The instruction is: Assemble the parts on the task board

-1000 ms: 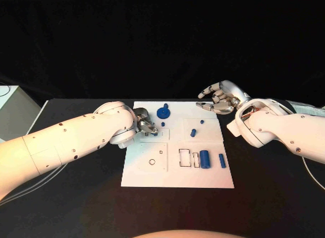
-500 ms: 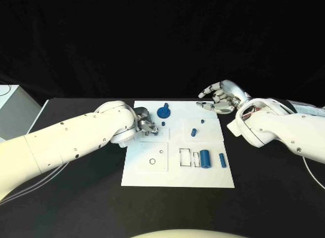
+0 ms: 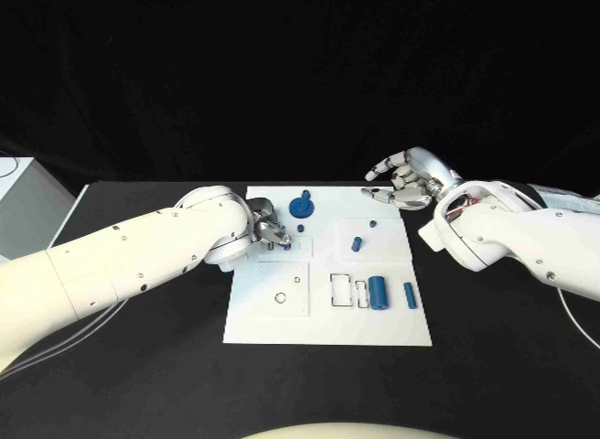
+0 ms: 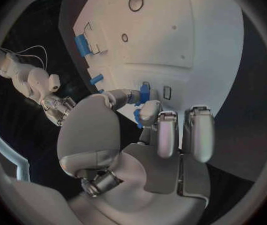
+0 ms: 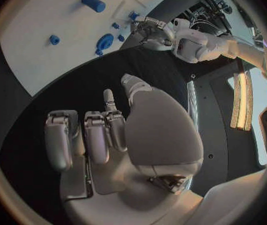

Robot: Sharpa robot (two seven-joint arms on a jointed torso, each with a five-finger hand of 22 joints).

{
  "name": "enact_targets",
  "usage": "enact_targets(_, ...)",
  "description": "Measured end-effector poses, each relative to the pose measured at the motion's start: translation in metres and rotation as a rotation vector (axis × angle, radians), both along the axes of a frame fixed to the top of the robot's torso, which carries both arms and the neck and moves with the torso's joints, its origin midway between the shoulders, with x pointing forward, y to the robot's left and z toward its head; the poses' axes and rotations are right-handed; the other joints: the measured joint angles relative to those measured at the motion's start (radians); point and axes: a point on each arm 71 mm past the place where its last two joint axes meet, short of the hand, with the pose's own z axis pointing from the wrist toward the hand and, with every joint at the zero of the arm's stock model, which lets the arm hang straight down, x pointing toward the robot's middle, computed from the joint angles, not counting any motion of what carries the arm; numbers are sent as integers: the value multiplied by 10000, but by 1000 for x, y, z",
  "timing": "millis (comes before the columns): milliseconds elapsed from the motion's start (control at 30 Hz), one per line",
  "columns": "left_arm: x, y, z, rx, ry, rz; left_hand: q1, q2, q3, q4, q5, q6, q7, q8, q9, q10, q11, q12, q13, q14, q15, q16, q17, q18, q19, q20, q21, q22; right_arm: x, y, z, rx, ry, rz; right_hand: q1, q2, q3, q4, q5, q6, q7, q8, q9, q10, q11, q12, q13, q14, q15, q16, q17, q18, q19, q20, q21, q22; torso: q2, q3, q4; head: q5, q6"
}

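The white task board (image 3: 267, 325) lies mid-table. My left hand (image 3: 270, 230) hovers over the board's far left part and pinches a small blue part (image 4: 145, 92) between thumb and a finger, just above the board (image 4: 190, 30). A round blue piece (image 3: 302, 208) stands just beyond that hand. A short blue peg (image 3: 357, 243) and a tiny blue piece (image 3: 374, 222) lie further right. Two blue cylinders (image 3: 380, 293) lie side by side near the right edge. My right hand (image 3: 406, 181) hangs off the board's far right corner, fingers loosely bent, holding nothing.
Outlined slots (image 3: 339, 290) and a small ring mark (image 3: 283, 297) show on the board's near half. A white box (image 3: 16, 206) stands at the table's left edge. Black tabletop (image 3: 142, 366) surrounds the board.
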Motion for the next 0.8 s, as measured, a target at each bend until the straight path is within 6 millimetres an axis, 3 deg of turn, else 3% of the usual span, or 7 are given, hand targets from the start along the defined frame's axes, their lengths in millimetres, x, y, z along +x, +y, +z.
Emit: enact_targets(800, 1, -2, -2, 171, 111, -152, 0, 0, 0, 0, 12, 0, 0, -51, 0, -1, 1, 0, -24, 36, -36, 0, 0, 0, 0, 0, 0, 0, 0, 0, 0, -36, -11, 9, -40, -41, 0, 0, 0, 0, 0, 0, 11, 0, 0, 0, -1, 0, 0, 0, 0, 0, 0, 0, 0, 7, 3, -16, 7, -1, -81)
